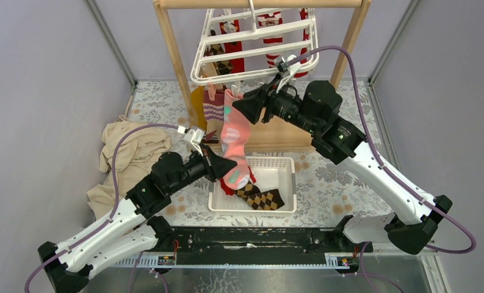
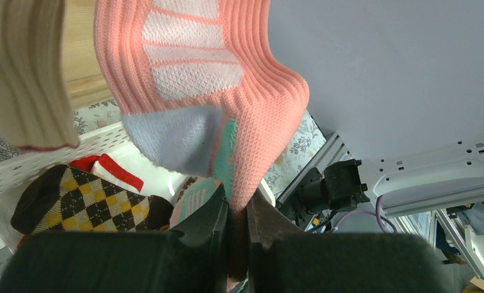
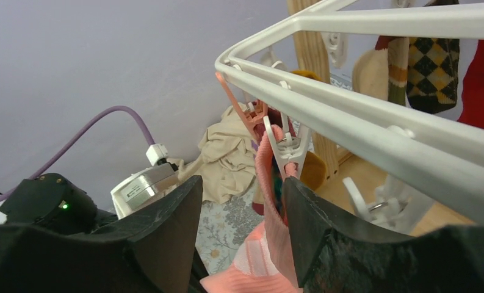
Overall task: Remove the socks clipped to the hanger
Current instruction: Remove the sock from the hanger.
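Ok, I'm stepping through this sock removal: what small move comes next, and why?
Probably raise the right gripper and close it on the white clip to squeeze it open. Its jaws stand open astride the pink sock just below that clip, while the left gripper is shut on the sock's lower end, ready to pull.

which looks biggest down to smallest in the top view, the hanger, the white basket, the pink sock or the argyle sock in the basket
1. hanger, though it hangs nearer the camera, which inflates it
2. white basket
3. pink sock
4. argyle sock
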